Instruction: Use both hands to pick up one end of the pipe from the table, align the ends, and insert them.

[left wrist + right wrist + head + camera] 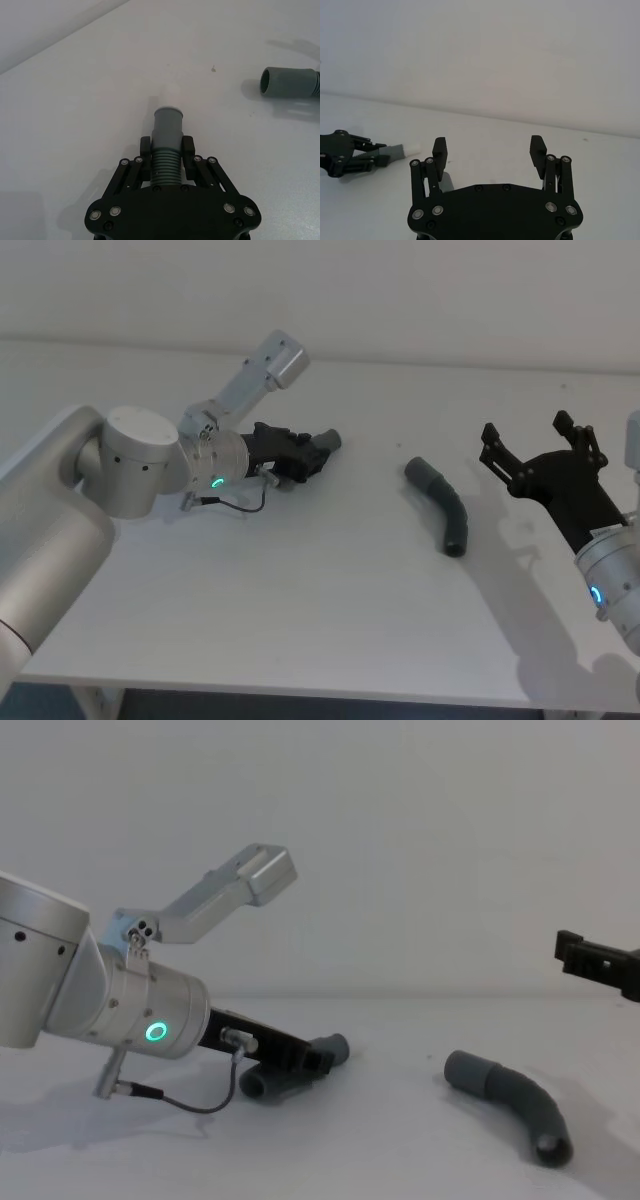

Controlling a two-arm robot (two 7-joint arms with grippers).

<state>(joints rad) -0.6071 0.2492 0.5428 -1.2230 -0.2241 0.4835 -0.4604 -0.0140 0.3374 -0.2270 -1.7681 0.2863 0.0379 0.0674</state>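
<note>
Ok, left to right. Left gripper [167, 146] sits over the left side of the table [300, 640], low and tilted down, with its fingers clamped tight on the ribbed neck of the slimmer pipe piece [168, 120]. The smooth collared tip sticks out past the fingertips, pointing right and slightly far. In the chest view the curved tail of that piece comes out under the gripper on the near side. Can't tell whether it touches the table. Wrist ring [155, 1032] glows green, and a thin black cable [200, 1105] loops off the wrist.

Second pipe piece [445, 508] lies loose on the table right of centre, between the two grippers and well apart from the held one. Its wider collared end is at the far left, open mouth facing the left gripper. The bend runs to the near right.

Right gripper [487, 147] is on the right, near the loose piece but not touching it, up off the table. Fingers are spread wide with nothing in them. The chest view cuts it off at the right edge. In the right wrist view a grey sliver sits beside one finger, mostly covered by the gripper body and hard to make out.
</note>
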